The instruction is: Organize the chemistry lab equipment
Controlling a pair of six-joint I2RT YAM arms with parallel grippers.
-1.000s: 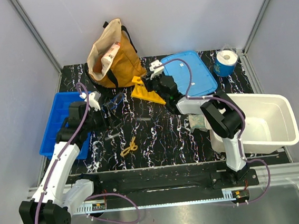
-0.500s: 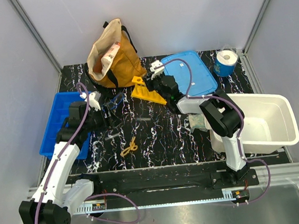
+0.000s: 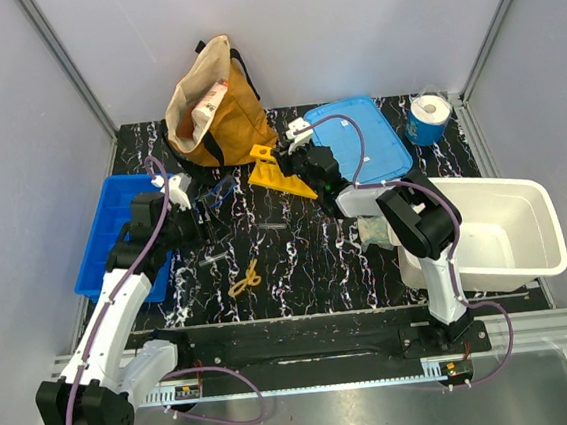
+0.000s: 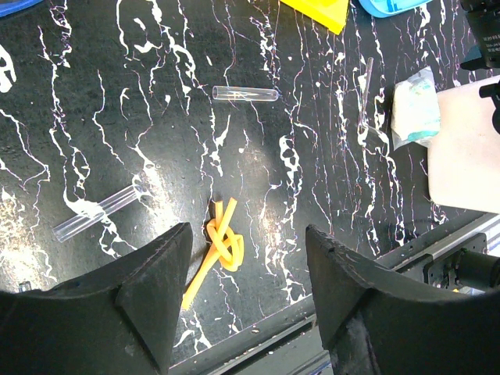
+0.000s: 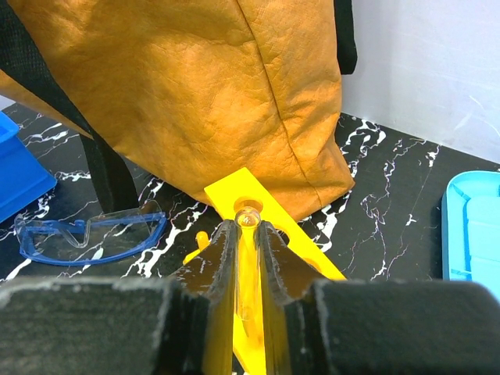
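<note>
Above the yellow rack point(image 3: 278, 176), at about 12 o'clock from the counter's point(image 3: 298, 261) middle, the right end effector point(image 5: 247, 228) pinched a thin clear tube point(image 5: 248, 214) between nearly closed fingers, with one end facing the wrist camera. Such a tube was probably light, rigid, slick and breakable, so a gentle pinch across its mid-length seemed safest. The left end effector point(image 4: 247, 234) hung spread and empty over the small yellow looped piece point(image 4: 223, 244), toward 7 o'clock, with two more tubes point(image 4: 244, 94) lying loose on the counter nearby. That loop looked soft and floppy, best taken at its knot. The goggles point(image 5: 90, 234) lay at 10 o'clock beside the tan bag point(image 5: 195, 94), and the small clear bag with pale contents lay near 4 o'clock.
</note>
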